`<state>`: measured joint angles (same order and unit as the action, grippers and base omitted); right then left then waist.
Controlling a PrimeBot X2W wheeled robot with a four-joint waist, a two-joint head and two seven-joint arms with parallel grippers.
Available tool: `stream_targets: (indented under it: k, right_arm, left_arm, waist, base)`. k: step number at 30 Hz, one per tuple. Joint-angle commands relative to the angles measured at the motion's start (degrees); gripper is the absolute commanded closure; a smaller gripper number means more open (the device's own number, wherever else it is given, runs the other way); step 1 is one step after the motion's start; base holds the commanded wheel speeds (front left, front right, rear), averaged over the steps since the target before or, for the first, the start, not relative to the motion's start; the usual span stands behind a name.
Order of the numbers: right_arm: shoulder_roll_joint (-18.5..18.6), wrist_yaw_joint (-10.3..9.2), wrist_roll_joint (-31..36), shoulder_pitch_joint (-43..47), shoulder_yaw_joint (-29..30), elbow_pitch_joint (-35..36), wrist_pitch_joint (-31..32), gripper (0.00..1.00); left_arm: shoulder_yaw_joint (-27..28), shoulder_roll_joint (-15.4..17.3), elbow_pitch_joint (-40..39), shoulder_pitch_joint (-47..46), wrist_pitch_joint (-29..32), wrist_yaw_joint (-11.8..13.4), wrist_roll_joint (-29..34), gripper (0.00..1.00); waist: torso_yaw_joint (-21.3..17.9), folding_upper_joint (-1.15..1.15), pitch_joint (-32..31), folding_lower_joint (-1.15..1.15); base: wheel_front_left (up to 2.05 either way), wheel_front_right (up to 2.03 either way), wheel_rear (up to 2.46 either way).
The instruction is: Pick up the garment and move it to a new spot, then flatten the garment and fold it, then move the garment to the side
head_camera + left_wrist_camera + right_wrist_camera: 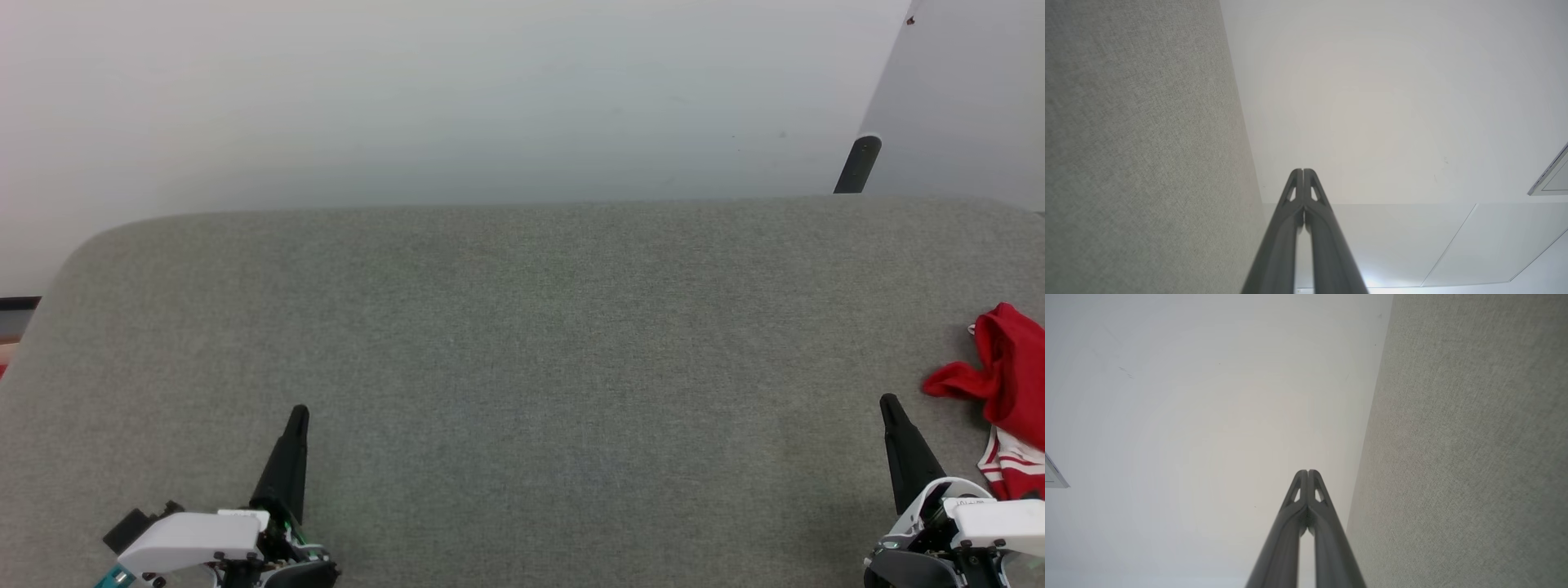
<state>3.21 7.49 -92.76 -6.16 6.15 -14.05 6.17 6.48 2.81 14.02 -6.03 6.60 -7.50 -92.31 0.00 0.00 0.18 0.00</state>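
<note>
— Plain grey fabric surface (pixel 522 343), white wall (pixel 408 98) behind. What's on the left?
— The left gripper (pixel 299 413), fingers pressed together, empty.
— And further right?
— The right gripper (pixel 889 404), likewise closed on nothing. Just beside it, at the far right, the red jersey (pixel 1008 371) lies crumpled.
</note>
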Motion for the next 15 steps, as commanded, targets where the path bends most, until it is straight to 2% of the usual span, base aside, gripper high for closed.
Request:
stream_targets:
  k: [1, 15]
  right_arm:
    - [-0.1, 0.00, 0.1, -0.2, 0.1, 0.0, 0.2, 1.00]
    - [-0.2, 0.00, 0.2, -0.3, 0.2, 0.0, 0.2, 1.00]
  left_arm:
    - [0.1, 0.0, 0.1, -0.5, 0.1, 0.0, -0.2, 1.00]
    - [0.1, 0.0, 0.1, -0.5, 0.1, 0.0, -0.2, 1.00]
  waist:
    - [0.0, 0.00, 0.0, 0.00]
    - [0.0, 0.00, 0.0, 0.00]
  base:
    - [0.00, 0.00, 0.00]
    - [0.00, 0.00, 0.00]
